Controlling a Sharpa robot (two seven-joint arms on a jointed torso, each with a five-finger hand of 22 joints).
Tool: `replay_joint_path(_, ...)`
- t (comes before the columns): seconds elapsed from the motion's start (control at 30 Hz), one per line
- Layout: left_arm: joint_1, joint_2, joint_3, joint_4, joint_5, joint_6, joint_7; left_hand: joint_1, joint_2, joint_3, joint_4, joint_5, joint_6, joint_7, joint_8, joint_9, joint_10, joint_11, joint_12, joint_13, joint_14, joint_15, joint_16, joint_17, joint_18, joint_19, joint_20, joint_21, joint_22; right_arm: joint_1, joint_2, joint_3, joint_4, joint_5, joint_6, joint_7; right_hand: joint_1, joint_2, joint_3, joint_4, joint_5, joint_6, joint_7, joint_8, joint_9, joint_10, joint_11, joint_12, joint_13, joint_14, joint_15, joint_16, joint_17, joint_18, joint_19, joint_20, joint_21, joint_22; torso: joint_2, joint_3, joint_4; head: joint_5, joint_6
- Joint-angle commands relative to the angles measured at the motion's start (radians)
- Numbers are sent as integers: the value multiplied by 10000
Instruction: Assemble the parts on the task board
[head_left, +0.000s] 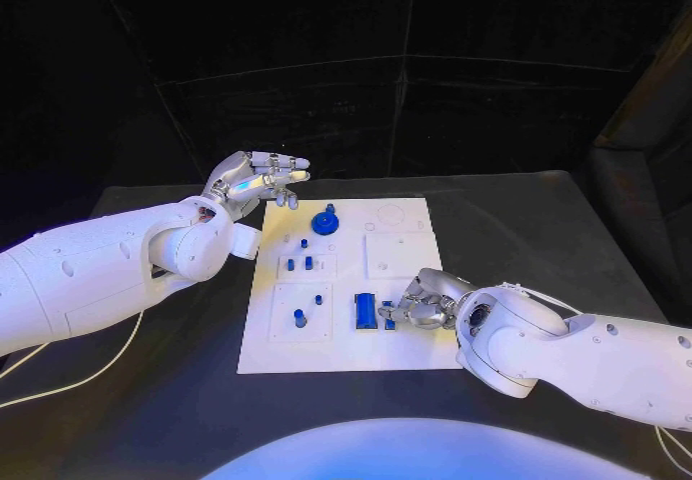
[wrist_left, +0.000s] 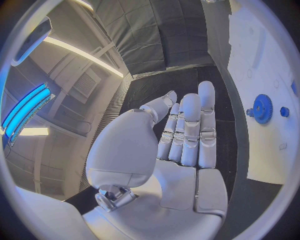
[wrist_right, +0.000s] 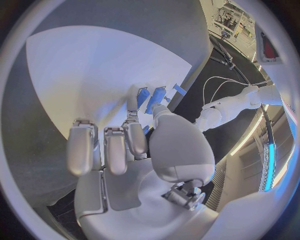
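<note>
Two hands at the task board (head_left: 346, 340), with the blue parts (head_left: 366, 307) scattered across it.
My left hand (head_left: 257, 180) hangs empty beside the board's far left corner, fingers straight and apart, near the blue gear (head_left: 327, 221). My right hand (head_left: 420, 301) hovers shut over the long blue blocks; whether it grips one I cannot tell.

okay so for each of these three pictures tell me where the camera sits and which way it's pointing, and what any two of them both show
Head view: on the robot's head, looking down at the task board; both arms, left hand, right hand.
Left wrist view: behind the left hand, looking along its straight fingers past the board's edge.
Right wrist view: behind the right hand, facing the board.
Shared: head and left wrist views show the blue gear.
</note>
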Motion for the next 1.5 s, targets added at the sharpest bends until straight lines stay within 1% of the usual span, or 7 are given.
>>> replay_joint_path(0.03,14,3,8,17,23,121,7,-44,7,-27,-20,19,-91,-10,59,-5,-75,17,47,-13,-52,21,-48,-13,137,2,-21,-67,-10,9,19,5,39,-89,-248,161,-414,40,-365,21,-948,51,-14,66,79,110,-101,26,306,727,-98,59,957,-92,77,-80,63,16,-2,-2,0,0,-14)
replay_joint_path(0.1,14,1,8,18,23,122,3,-44,7,-27,-20,19,-91,-10,59,-5,-75,17,47,-13,-52,21,-48,-13,137,2,-21,-67,-10,9,15,5,37,-92,-267,183,-632,73,-642,26,-1565,27,-18,90,145,114,-106,20,314,726,-102,56,955,-94,81,-89,66,28,1,-4,0,0,-15)
replay_joint_path(0.17,14,0,8,19,23,123,0,-44,7,-27,-20,19,-91,-10,59,-5,-75,17,47,-13,-52,21,-48,-13,137,2,-21,-67,-10,10,9,5,32,-110,-278,196,-676,88,-781,27,-1739,6,-17,100,182,117,-105,20,323,726,-102,54,955,-93,80,-91,63,25,1,-4,2,1,-7)
replay_joint_path(0.4,14,-4,8,18,23,127,-12,-44,7,-27,-20,19,-91,-10,59,-5,-75,17,47,-13,-52,21,-48,-13,137,2,-21,-67,-10,10,-42,5,49,-151,-268,279,-627,84,-902,4,-1809,-28,-12,103,218,113,-101,7,322,725,-100,50,949,-95,82,-90,64,33,-5,1,1,-8,-14)
replay_joint_path(0.77,14,-15,7,13,23,134,-33,-47,11,-32,-20,19,-103,-6,65,-6,-90,21,53,-14,-58,24,-48,-25,136,0,-19,-74,-16,11,-442,4,224,-103,546,1234,1187,67,-1095,-820,-2222,-213,51,102,411,87,-54,-34,349,723,-66,40,949,-95,68,-67,51,41,-14,-6,1,-13,-1)
replay_joint_path(1.17,14,4,3,-6,23,140,-40,-47,11,-32,-20,19,-103,-6,65,-6,-90,21,53,-14,-58,24,-48,-25,136,0,-19,-74,-16,11,-543,3,97,-84,785,1333,1559,232,-1175,-1049,-2274,-228,63,97,464,85,-44,-34,366,726,-54,45,965,-98,70,-51,59,65,-1,-1,14,-13,26)
replay_joint_path(1.5,14,11,-1,-9,23,142,-37,-47,11,-32,-20,19,-103,-6,65,-6,-90,21,53,-14,-58,24,-48,-25,136,0,-19,-74,-16,11,-269,3,-401,-83,825,1147,1701,427,-1190,-1124,-2220,-214,48,103,494,87,-54,-30,377,727,-58,45,969,-98,69,-50,59,70,3,1,10,16,-8)
